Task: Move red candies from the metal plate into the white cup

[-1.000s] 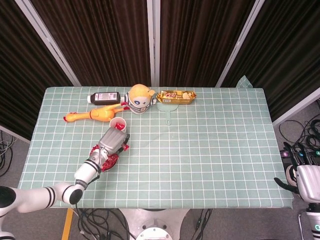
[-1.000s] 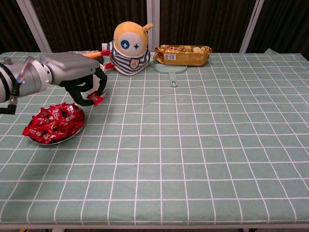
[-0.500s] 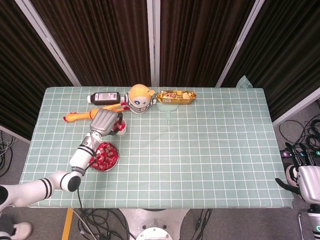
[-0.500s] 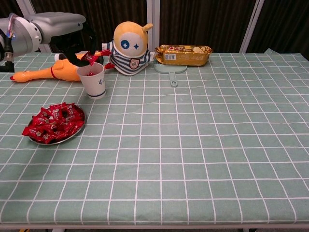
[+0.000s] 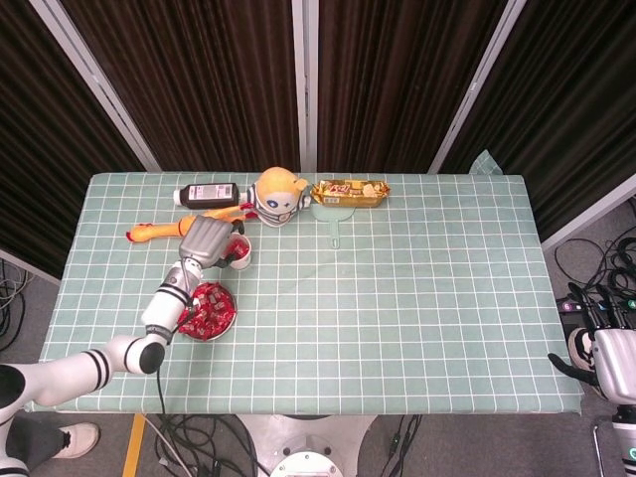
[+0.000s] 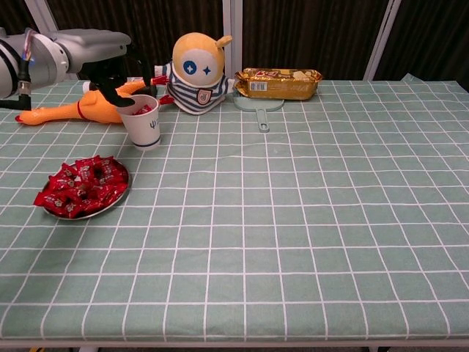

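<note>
Dark curtains with pale metal posts hang behind the tabletop [image 6: 308,220], which is covered by a green cloth checked with white lines. Near its left side sits a round metal plate [image 6: 117,199] heaped with red wrapped candies [image 6: 80,185]; in the head view the same plate [image 5: 231,320] lies just in front of the left robot hand. Just beyond the plate stands a white paper cup [image 6: 141,122], upright, with red candy wrappers showing at its mouth. The left robot hand [image 6: 110,66], silver with dark fingers, hangs over and slightly behind the cup; its fingers curl downward near the rim, and I cannot tell whether they pinch a candy or nothing. Behind the cup lies a yellow rubber chicken [image 6: 69,110], with a dark bottle [image 5: 208,194] on its side beyond it. A round yellow plush doll in a striped shirt [image 6: 196,72] sits at the back, beside a gold-wrapped snack packet [image 6: 278,83] and a pale green handled paddle [image 6: 260,108]. The right robot hand [image 5: 596,350] stays off the tabletop's right edge, too small to read its fingers.
</note>
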Robot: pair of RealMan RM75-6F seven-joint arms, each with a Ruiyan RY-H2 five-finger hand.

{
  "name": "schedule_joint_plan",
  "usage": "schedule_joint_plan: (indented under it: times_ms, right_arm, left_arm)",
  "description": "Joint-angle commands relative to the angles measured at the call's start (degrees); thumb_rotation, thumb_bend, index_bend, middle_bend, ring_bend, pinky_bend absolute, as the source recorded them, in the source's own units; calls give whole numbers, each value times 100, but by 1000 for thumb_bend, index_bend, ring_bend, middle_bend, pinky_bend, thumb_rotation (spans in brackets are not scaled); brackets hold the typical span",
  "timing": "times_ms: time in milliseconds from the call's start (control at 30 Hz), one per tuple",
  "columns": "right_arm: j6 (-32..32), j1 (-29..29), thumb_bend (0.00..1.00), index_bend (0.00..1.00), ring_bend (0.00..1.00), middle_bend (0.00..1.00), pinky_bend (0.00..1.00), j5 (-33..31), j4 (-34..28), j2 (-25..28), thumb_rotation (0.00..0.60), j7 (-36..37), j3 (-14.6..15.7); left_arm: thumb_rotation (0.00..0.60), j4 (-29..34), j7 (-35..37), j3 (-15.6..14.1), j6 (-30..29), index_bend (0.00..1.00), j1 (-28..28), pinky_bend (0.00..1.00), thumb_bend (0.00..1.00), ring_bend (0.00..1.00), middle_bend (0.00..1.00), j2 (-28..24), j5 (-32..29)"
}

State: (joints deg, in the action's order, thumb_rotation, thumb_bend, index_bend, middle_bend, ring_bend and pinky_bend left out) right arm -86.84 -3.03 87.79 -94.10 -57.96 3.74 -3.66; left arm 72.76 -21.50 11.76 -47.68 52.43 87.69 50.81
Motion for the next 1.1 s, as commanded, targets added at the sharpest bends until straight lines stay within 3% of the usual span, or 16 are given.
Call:
schedule_joint_plan:
  times_ms: [33,200,500,733,1100]
  right_arm:
    - [6,-8,30,25,8,208,202,8,2,-3,600,7,-2]
    - [26,-33,30,25,9,208,203,37,3,2,600,12,-1]
    - [57,-78,30,25,8,208,203,87,11,-14,600,18,2]
    - [75,-96,29,25,9,208,203,89,21,-21,600,27,5]
    - [135,-140,29,25,9,208,204,75,0,-34,600,-5,3]
  left_arm:
    - [600,151,30,-19,-168,394,-99,1000,324,964,1000,-109,88]
    - [600,704,297,-177,-703,432,-528,1000,324,964,1000,-510,547]
    - [600,1445,373,-885,-1497,501,-1369,1000,317,964,1000,-1098,1468]
    - [600,1620,-13,-1375,-1458,502,-1732,1000,313,962,1000,-1157,1604]
    - [600,1622,-346,-1653,-1393,498,-2068,1000,313,962,1000,-815,1681]
